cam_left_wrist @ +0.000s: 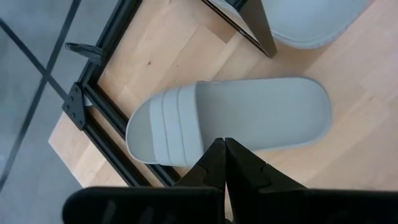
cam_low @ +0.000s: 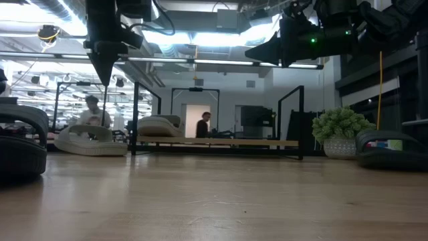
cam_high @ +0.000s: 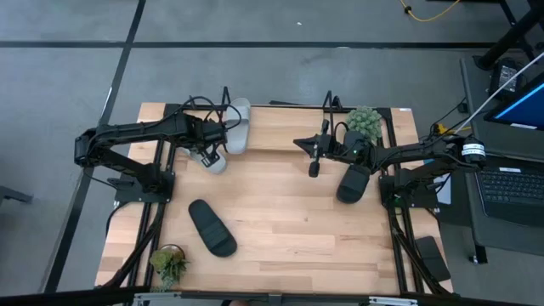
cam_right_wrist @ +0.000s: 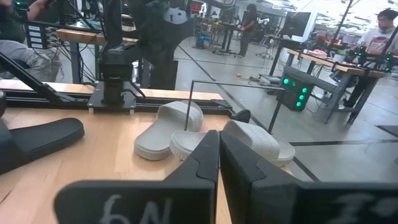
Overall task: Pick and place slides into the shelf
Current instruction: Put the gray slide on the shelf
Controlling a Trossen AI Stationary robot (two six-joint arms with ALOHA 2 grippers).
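Four slides on the table, only one parked so far: a light grey slide (cam_high: 240, 119) lying at the left end of the shelf (cam_high: 280, 127) along the far edge. Second grey slide (cam_left_wrist: 230, 118) loose on the tabletop just left of the shelf, touching nothing from above. One black slide (cam_high: 212, 228) down in the near left, well apart from everything; the other black slide (cam_high: 354, 183) over on the right, under the right arm.

Left gripper (cam_left_wrist: 224, 142) hanging right over that loose grey one, fingers pinched together, nothing between them. Right gripper (cam_right_wrist: 219, 134) up in the air by the right end of the shelf, also clamped on nothing.

Handling guess: probably foam, so light and a bit squishy, sole stiff enough not to flop. Matte surface, likely not slippery. Nothing fragile here.

Best bet for a hold: open up first, then pinch the wide strap across its arch, or bite the sole's side edge near the middle so as not to tip. Toe or heel grab likely droopy.
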